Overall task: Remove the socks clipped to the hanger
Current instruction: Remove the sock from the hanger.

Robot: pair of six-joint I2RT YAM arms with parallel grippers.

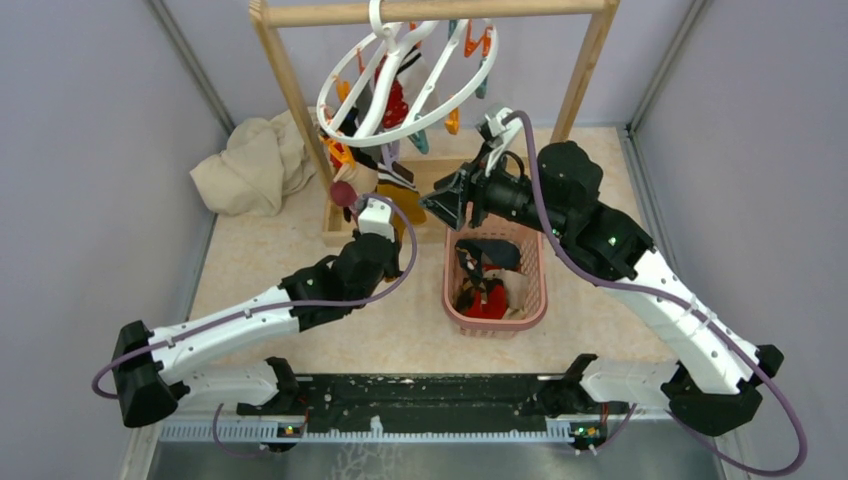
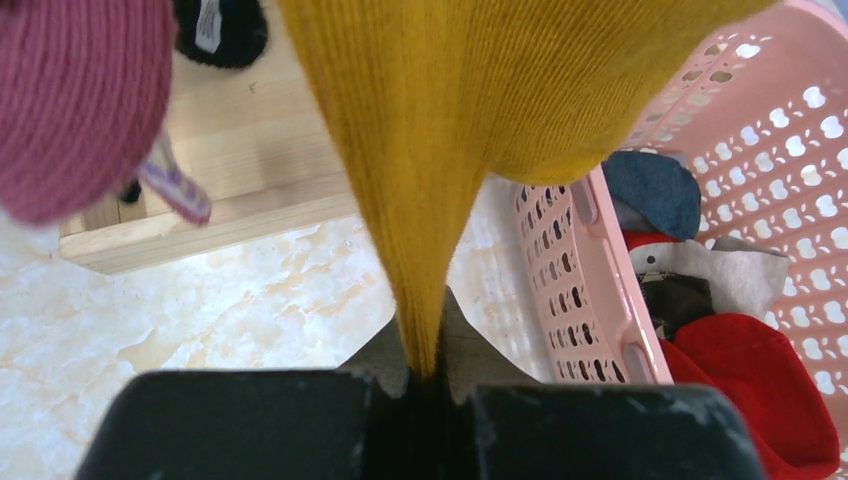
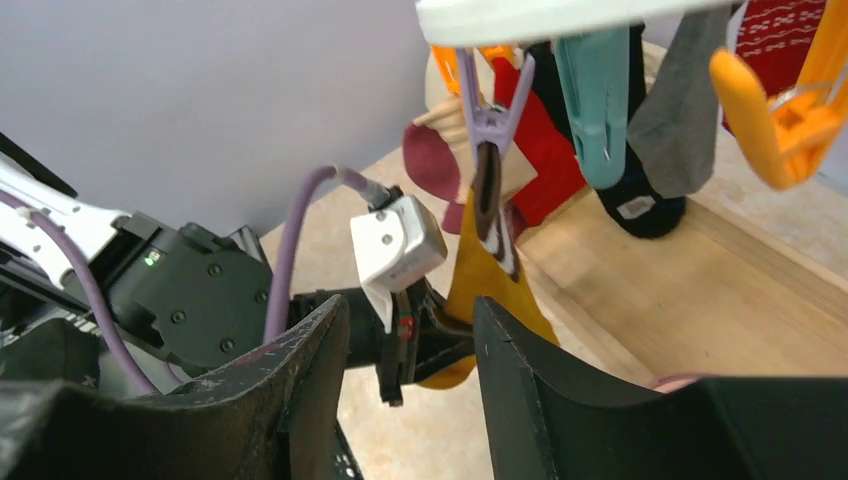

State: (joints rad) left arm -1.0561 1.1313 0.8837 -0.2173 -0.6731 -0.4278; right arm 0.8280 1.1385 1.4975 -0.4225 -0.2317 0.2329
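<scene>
Clenched at the bottom of the left wrist view: left gripper (image 2: 425, 385), fingers shut on the lower end of the mustard sock (image 2: 450, 120). Stretched taut straight up from that claw toward a purple clip (image 3: 492, 130) on the hanger (image 1: 400, 90), well above. Just right of the claw, pink basket (image 2: 590, 260) with several socks lying inside; up and left of the claw, a pink sock (image 2: 70, 100) dangling close.

Right gripper (image 3: 410, 315) released, nothing between its fingers, pointed at the left claw, purple clip above and slightly ahead.

Risks, as a judgement:
- Could tilt the ring further, set neighbouring socks swinging, or jerk the hook off the wooden bar (image 1: 540, 8) if pulled down against a shut clip.
- Could lose the thin pinch of fabric under a hard tug.
- Could bump the left wrist if moved in with the right claw, given so little room between the two.
</scene>
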